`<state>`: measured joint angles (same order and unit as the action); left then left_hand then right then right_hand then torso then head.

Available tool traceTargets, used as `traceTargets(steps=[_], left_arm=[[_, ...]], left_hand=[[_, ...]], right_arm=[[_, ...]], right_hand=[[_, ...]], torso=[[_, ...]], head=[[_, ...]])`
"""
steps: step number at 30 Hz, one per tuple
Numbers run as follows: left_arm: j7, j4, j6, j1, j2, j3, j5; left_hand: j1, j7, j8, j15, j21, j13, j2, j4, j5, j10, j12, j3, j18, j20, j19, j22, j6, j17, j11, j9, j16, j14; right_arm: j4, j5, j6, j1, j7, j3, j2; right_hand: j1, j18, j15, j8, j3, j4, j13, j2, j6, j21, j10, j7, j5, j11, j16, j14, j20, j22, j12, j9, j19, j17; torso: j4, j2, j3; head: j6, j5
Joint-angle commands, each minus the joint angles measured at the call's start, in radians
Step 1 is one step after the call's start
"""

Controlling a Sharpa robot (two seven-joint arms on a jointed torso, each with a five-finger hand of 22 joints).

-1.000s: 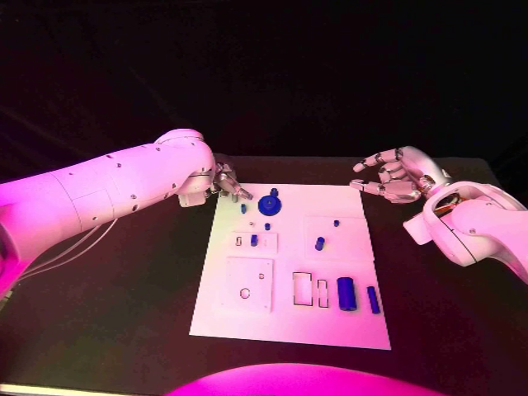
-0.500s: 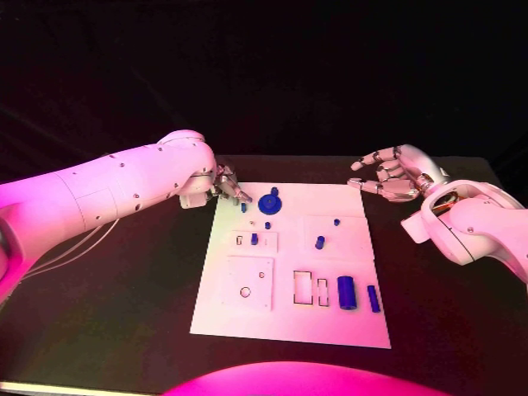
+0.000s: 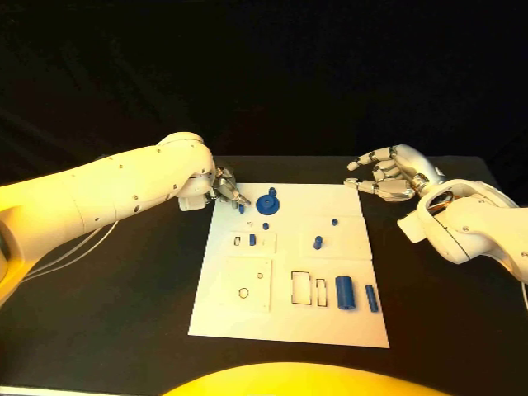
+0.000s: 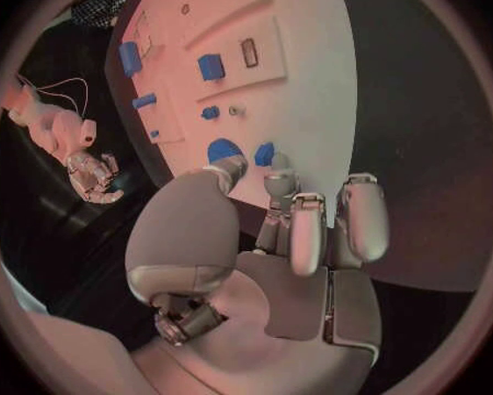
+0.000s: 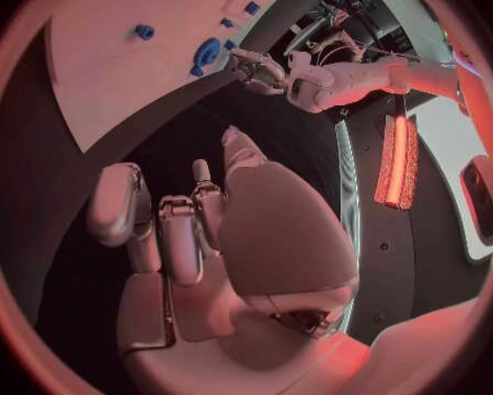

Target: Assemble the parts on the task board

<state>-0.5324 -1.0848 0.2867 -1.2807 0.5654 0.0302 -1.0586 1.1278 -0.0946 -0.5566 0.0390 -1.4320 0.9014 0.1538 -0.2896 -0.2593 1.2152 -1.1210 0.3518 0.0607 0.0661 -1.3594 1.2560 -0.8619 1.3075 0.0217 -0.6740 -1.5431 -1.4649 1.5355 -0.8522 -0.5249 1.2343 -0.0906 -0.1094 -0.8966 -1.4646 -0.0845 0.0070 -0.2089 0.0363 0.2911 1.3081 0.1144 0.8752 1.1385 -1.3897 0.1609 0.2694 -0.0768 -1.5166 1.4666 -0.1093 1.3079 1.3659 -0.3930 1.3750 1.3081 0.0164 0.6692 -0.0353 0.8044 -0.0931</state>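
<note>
The white task board [image 3: 288,318] lies mid-table. A blue gear [image 3: 269,205] stands near its far left corner, with a small blue peg [image 3: 242,207] beside it. My left hand [image 3: 226,188] hovers at that corner, fingers apart and holding nothing. In the left wrist view its fingertips [image 4: 280,183] lie just short of the peg [image 4: 264,154] and the gear [image 4: 223,148]. My right hand [image 3: 387,175] floats past the board's far right corner, fingers loosely curved and empty. Two blue cylinders [image 3: 345,293] lie at the board's near right.
More small blue pegs [image 3: 318,242] stand in the board's middle, and rectangular slots [image 3: 301,286] sit beside the cylinders. Black table surrounds the board on all sides. The right wrist view shows the left hand [image 5: 258,68] by the gear [image 5: 206,53].
My right hand has drifted slightly toward the board. The left hand has stayed at the far left corner; the parts have not moved.
</note>
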Motion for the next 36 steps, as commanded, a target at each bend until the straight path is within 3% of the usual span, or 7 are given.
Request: traceTargets(steps=[1, 14, 21, 25, 27, 36], left_arm=[[0.005, 0.002, 0.021, 0.000, -0.004, 0.000, 0.018], [0.007, 0.010, 0.034, 0.002, -0.008, 0.003, 0.040], [0.010, 0.013, 0.026, 0.002, -0.007, 0.005, 0.059], [0.011, 0.014, 0.005, 0.002, -0.003, 0.006, 0.084], [0.011, 0.013, -0.004, 0.002, 0.000, 0.006, 0.098], [0.015, -0.035, -0.019, 0.002, 0.046, 0.005, 0.172]], left_hand=[[0.020, 0.002, 0.003, 0.000, 0.003, 0.000, -0.003, 0.003, -0.004, 0.003, -0.005, 0.004, 0.010, 0.006, -0.002, 0.002, -0.013, 0.215, -0.003, 0.001, 0.000, -0.088], [0.117, 0.013, 0.005, 0.008, 0.002, -0.003, -0.028, 0.012, -0.003, 0.005, -0.006, 0.047, 0.009, 0.000, -0.003, 0.006, -0.026, 0.219, -0.012, -0.006, -0.003, -0.090], [0.195, 0.018, 0.005, 0.013, 0.002, -0.010, -0.037, 0.041, -0.002, 0.008, 0.000, 0.136, 0.009, -0.005, -0.002, 0.007, -0.028, 0.224, -0.018, -0.016, -0.006, -0.091], [0.219, 0.019, -0.010, 0.015, -0.002, -0.006, -0.033, 0.075, -0.004, 0.021, -0.001, 0.225, 0.008, -0.007, -0.008, 0.016, -0.031, 0.230, -0.021, -0.036, -0.010, -0.094], [0.209, 0.020, -0.024, 0.016, -0.005, -0.002, -0.020, 0.095, -0.005, 0.033, -0.004, 0.289, 0.006, -0.008, -0.013, 0.024, -0.033, 0.236, -0.021, -0.052, -0.013, -0.096], [0.143, 0.023, -0.052, 0.021, -0.016, 0.003, 0.016, 0.167, -0.018, 0.055, -0.006, 0.441, 0.002, -0.013, -0.030, 0.047, -0.039, 0.246, -0.026, -0.083, -0.018, -0.100]], right_arm=[[0.001, -0.002, 0.002, -0.001, -0.014, 0.000, 0.000], [0.002, -0.002, 0.002, -0.001, -0.014, 0.000, 0.001], [0.002, -0.002, 0.003, -0.001, -0.014, 0.000, 0.002], [0.000, -0.002, 0.006, -0.001, -0.012, 0.000, 0.002], [-0.001, -0.002, 0.007, -0.001, -0.012, 0.000, 0.002], [-0.005, -0.002, 0.018, -0.001, -0.009, 0.000, 0.001]], right_hand=[[0.005, -0.006, -0.005, -0.007, -0.001, -0.001, 0.041, -0.007, -0.007, 0.000, 0.003, 0.000, 0.004, 0.001, 0.005, 0.072, 0.003, 0.001, 0.001, 0.001, 0.001, 0.136], [0.007, -0.006, -0.005, -0.008, -0.001, 0.000, 0.041, -0.008, -0.006, 0.000, 0.002, 0.000, 0.005, 0.001, 0.005, 0.072, 0.003, 0.001, 0.002, 0.001, 0.001, 0.136], [0.007, -0.006, -0.005, -0.008, -0.001, 0.000, 0.041, -0.008, -0.006, 0.000, 0.002, 0.000, 0.005, 0.001, 0.005, 0.072, 0.003, 0.001, 0.002, 0.001, 0.001, 0.136], [0.009, -0.006, -0.005, -0.009, -0.001, -0.001, 0.043, -0.008, -0.006, 0.002, 0.001, 0.000, 0.007, 0.001, 0.005, 0.072, 0.003, 0.003, 0.003, 0.001, 0.002, 0.136], [0.009, -0.006, -0.005, -0.009, -0.001, 0.000, 0.043, -0.008, -0.006, 0.002, 0.000, 0.000, 0.007, 0.001, 0.006, 0.071, 0.003, 0.003, 0.004, 0.001, 0.002, 0.134], [0.016, -0.006, -0.005, -0.010, -0.001, 0.001, 0.042, -0.013, -0.008, 0.001, 0.000, 0.000, 0.008, 0.001, 0.007, 0.071, 0.003, 0.003, 0.004, 0.002, 0.003, 0.134]], torso=[[-0.0004, 0.001, -0.0010], [-0.0003, -0.001, -0.0007], [0.0009, 0.000, -0.0011], [-0.0007, -0.001, -0.0002], [-0.0013, -0.002, -0.0004], [-0.0051, -0.002, 0.0001]], head=[[0.002, 0.000], [0.009, 0.000], [0.012, -0.002], [0.013, -0.002], [0.013, -0.003], [0.015, -0.006]])
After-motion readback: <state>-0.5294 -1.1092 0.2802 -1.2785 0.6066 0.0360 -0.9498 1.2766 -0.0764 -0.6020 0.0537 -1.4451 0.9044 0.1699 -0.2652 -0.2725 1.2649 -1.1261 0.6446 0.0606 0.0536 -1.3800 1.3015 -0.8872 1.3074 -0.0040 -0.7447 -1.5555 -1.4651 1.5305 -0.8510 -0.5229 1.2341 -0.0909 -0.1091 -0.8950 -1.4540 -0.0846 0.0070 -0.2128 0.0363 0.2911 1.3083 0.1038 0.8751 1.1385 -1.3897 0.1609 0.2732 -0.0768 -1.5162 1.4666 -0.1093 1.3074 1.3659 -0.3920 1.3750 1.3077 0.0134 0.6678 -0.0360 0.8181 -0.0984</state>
